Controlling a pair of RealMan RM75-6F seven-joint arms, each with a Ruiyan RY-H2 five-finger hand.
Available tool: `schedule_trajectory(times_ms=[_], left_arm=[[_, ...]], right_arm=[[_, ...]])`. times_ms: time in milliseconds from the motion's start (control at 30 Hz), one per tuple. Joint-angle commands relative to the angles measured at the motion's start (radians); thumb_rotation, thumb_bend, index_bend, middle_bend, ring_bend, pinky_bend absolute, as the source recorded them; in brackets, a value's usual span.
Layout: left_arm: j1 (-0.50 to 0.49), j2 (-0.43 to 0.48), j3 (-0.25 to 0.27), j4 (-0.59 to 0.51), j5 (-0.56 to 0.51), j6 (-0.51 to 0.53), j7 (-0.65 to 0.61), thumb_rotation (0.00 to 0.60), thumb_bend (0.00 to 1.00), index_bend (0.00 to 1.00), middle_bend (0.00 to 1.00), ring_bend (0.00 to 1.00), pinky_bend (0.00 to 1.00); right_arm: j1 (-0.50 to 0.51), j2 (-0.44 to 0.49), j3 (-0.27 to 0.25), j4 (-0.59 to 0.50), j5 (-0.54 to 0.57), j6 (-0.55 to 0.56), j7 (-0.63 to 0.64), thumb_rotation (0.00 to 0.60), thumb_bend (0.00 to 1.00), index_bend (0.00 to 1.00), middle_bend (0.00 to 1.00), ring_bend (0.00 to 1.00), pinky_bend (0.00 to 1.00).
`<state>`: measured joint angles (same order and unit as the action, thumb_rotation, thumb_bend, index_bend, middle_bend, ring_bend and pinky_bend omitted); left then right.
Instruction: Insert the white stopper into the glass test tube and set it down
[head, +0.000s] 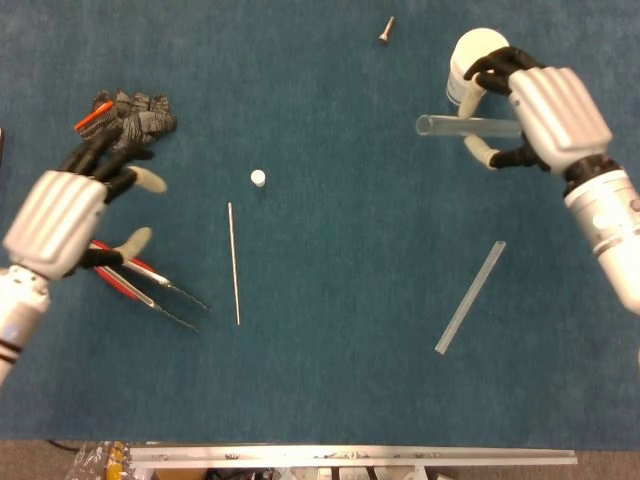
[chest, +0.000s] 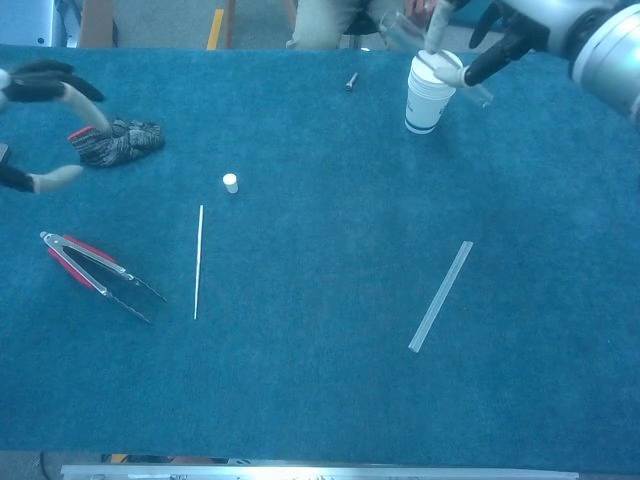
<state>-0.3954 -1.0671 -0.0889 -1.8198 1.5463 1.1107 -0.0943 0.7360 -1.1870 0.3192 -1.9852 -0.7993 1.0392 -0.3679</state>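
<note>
The small white stopper (head: 258, 177) (chest: 230, 182) stands alone on the blue cloth, left of centre. My right hand (head: 545, 112) (chest: 500, 35) holds the glass test tube (head: 460, 126) (chest: 400, 28) level and well above the table at the upper right, its open mouth pointing left. My left hand (head: 75, 205) (chest: 40, 120) hovers over the left side with fingers spread and nothing in it, a hand's breadth left of the stopper.
White paper cups (head: 472, 62) (chest: 428, 92) stand under the right hand. Red-handled tongs (head: 135, 278) (chest: 90, 268), a thin rod (head: 233, 262) (chest: 198, 260), a clear strip (head: 470, 297) (chest: 440, 295), a crumpled dark glove (head: 128, 122) (chest: 115, 140) and a small bolt (head: 386, 29) (chest: 350, 80) lie on the cloth.
</note>
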Motion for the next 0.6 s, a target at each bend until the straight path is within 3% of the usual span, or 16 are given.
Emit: schedule_trajectory(times_ms=[33,233,600], left_arm=[[-0.062,-0.054,-0.012,0.029,-0.026,-0.072,0.040,0.600,0.32,0.34,0.18,0.03,0.05],[-0.145,-0.155,-0.025,0.110,-0.034,-0.143,0.118,0.600,0.32,0.35,0.18,0.03,0.05],[-0.249,-0.309,-0.053,0.286,-0.080,-0.213,0.099,0.600,0.32,0.35,0.17,0.03,0.05]], right_arm=[[-0.014,0.033,-0.006,-0.023,-0.007,0.001,0.023,0.600,0.40,0.64,0.32,0.18,0.36],[-0.033,0.071,-0.027,-0.038,-0.024,0.006,0.049,0.600,0.40,0.64,0.32,0.18,0.36],[-0.054,0.112,-0.054,-0.064,-0.040,0.027,0.065,0.600,0.40,0.65,0.33,0.18,0.36]])
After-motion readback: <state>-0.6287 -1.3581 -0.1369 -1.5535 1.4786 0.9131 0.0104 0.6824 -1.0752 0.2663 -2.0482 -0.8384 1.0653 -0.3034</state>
